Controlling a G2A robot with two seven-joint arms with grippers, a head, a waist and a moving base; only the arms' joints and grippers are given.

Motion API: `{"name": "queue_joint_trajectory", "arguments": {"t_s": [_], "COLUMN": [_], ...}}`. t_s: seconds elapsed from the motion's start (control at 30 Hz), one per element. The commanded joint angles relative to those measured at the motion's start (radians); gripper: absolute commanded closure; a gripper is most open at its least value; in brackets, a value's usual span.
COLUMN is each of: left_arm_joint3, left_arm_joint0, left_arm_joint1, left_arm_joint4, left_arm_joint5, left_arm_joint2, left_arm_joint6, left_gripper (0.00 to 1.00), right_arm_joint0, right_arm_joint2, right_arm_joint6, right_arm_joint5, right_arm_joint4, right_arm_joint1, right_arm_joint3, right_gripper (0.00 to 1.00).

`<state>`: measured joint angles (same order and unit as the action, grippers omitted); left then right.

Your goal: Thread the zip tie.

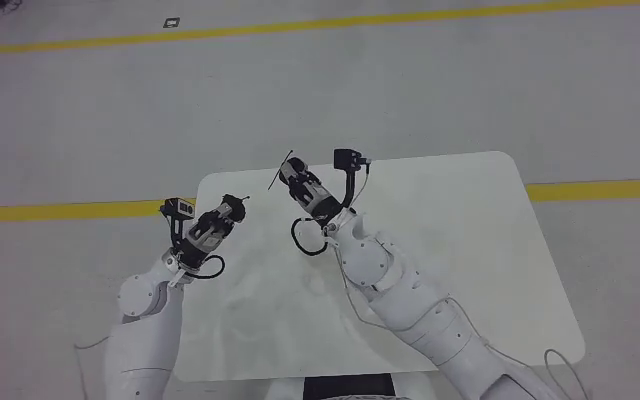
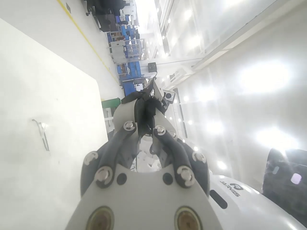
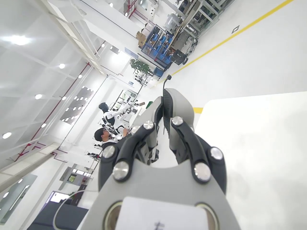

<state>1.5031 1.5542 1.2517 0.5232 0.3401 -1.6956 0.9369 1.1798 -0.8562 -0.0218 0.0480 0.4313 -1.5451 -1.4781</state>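
My right gripper (image 1: 298,180) was clamped on the zip tie (image 1: 280,171) above the worktop's (image 1: 480,230) far edge. My left gripper (image 1: 230,211), also closed, hung over its left edge. Threading hadn't begun, I judged. Next, the tie's ends needed aligning.

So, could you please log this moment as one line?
right pincer: shut on zip tie | left pincer: shut | both over table

There is one white table with round corners (image 1: 480,200). Above the table are two grey and black grippers: the left gripper (image 1: 238,204) and the right gripper (image 1: 290,171). One thin black zip tie (image 1: 279,171) is at the table's far edge. Two yellow lines (image 1: 320,22) cross the floor by the table.
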Motion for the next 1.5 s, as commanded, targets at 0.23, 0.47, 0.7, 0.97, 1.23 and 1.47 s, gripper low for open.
{"name": "queue_joint_trajectory", "arguments": {"t_s": [0.23,0.47,0.7,0.97,1.23,1.47], "left_arm_joint3": [0.011,0.019,0.019,0.019,0.019,0.019], "left_arm_joint0": [-0.014,-0.017,-0.017,-0.017,-0.017,-0.017], "left_arm_joint1": [0.016,0.025,0.025,0.025,0.025,0.025], "left_arm_joint4": [-0.012,-0.029,-0.029,-0.029,-0.029,-0.029], "left_arm_joint5": [0.0,0.0,0.0,0.0,0.0,0.0], "left_arm_joint2": [0.024,0.017,0.017,0.017,0.017,0.017], "left_arm_joint6": [-0.04,-0.043,-0.043,-0.043,-0.043,-0.043], "left_gripper": [1.0,1.0,1.0,1.0,1.0,1.0], "right_arm_joint0": [-0.006,-0.015,-0.005,-0.009,-0.018,-0.023], "right_arm_joint2": [0.039,0.052,0.051,0.056,0.061,0.062], "right_arm_joint6": [-0.047,-0.069,-0.069,-0.092,-0.1,-0.099], "right_arm_joint5": [0.003,-0.013,-0.015,-0.039,-0.047,-0.05], "right_arm_joint4": [0.017,0.041,0.066,0.091,0.098,0.103], "right_arm_joint1": [-0.019,-0.028,-0.028,-0.039,-0.051,-0.061], "right_arm_joint3": [0.0,0.015,0.005,0.016,0.032,0.046], "right_gripper": [1.0,1.0,1.0,1.0,1.0,1.0]}}
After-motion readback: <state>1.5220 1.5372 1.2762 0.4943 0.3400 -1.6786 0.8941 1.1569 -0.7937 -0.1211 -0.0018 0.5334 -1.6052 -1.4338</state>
